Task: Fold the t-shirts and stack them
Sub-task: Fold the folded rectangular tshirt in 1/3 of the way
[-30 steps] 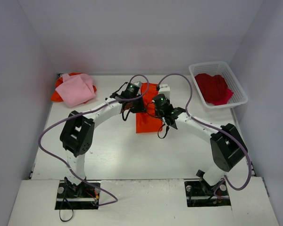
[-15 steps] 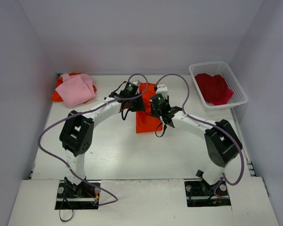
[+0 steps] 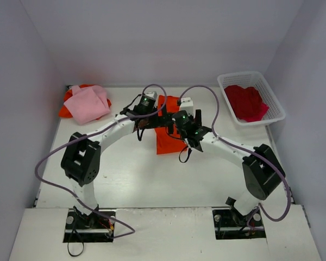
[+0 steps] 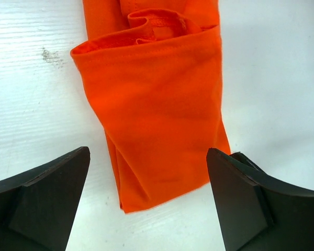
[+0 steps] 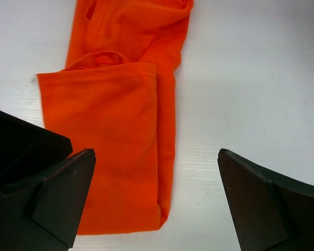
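A bright orange t-shirt (image 3: 164,142) lies folded into a narrow strip in the middle of the table. Both grippers hang over it, apart from the cloth. My left gripper (image 3: 151,118) is open; in the left wrist view the folded end of the orange t-shirt (image 4: 152,104) lies flat below my left gripper (image 4: 148,151). My right gripper (image 3: 177,123) is open too; in the right wrist view the orange t-shirt (image 5: 110,130) lies under my right gripper's (image 5: 156,151) left half. A pale pink t-shirt (image 3: 88,103) lies at the far left. A crimson t-shirt (image 3: 246,102) sits in the basket.
The white lattice basket (image 3: 276,103) stands at the far right. More orange cloth (image 3: 65,111) shows under the pink t-shirt. Purple cables (image 3: 206,95) loop above both wrists. Grey walls close in the table on three sides.
Both grippers have gone from shut to wide open and let go of the orange t-shirt, which now lies folded on the table. The left wrist shifted slightly left.
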Robot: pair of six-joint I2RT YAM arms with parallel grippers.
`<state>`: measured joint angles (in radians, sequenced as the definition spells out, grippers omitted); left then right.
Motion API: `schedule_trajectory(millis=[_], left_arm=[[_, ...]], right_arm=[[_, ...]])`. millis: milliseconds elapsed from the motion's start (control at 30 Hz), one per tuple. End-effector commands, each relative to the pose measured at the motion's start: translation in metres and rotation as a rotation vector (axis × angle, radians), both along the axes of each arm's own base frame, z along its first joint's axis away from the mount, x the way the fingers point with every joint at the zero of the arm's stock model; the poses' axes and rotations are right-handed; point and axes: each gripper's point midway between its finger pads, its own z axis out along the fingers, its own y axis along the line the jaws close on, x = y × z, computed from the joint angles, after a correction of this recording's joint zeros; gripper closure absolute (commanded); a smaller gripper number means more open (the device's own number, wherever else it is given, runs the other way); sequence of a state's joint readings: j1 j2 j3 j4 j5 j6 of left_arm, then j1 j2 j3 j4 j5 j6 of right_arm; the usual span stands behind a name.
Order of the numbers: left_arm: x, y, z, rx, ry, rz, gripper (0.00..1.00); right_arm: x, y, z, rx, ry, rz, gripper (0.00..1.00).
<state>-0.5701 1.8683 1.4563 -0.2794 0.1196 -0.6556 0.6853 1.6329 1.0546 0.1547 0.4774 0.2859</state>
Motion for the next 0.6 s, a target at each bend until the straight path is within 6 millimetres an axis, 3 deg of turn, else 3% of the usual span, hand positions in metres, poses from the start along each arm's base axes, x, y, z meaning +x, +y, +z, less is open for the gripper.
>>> schedule_trajectory(millis=[0, 133, 167, 233, 267, 367, 567], left_arm=[[-0.002, -0.002, 0.087, -0.097, -0.196, -0.007, 0.12], [-0.026, 0.008, 0.094, -0.066, -0.195, -0.009, 0.12], [-0.034, 0.013, 0.083, -0.048, -0.176, -0.006, 0.12], [-0.046, 0.021, 0.092, -0.063, -0.192, 0.006, 0.12], [-0.056, 0.026, 0.079, -0.049, -0.166, 0.005, 0.12], [-0.076, 0.037, 0.079, -0.062, -0.146, 0.025, 0.12], [-0.099, 0.027, 0.066, -0.105, -0.116, 0.021, 0.12]], right_arm=[[-0.003, 0.005, 0.051, 0.072, -0.129, -0.013, 0.00], [-0.024, 0.015, 0.048, 0.066, -0.112, 0.016, 0.00], [-0.029, 0.016, 0.046, 0.060, -0.107, 0.020, 0.00], [-0.041, 0.021, 0.046, 0.072, -0.105, 0.030, 0.00], [-0.047, 0.019, 0.044, 0.070, -0.100, 0.034, 0.00], [-0.060, 0.015, 0.035, 0.069, -0.079, 0.039, 0.00], [-0.077, 0.004, 0.031, 0.146, -0.063, 0.015, 0.00]])
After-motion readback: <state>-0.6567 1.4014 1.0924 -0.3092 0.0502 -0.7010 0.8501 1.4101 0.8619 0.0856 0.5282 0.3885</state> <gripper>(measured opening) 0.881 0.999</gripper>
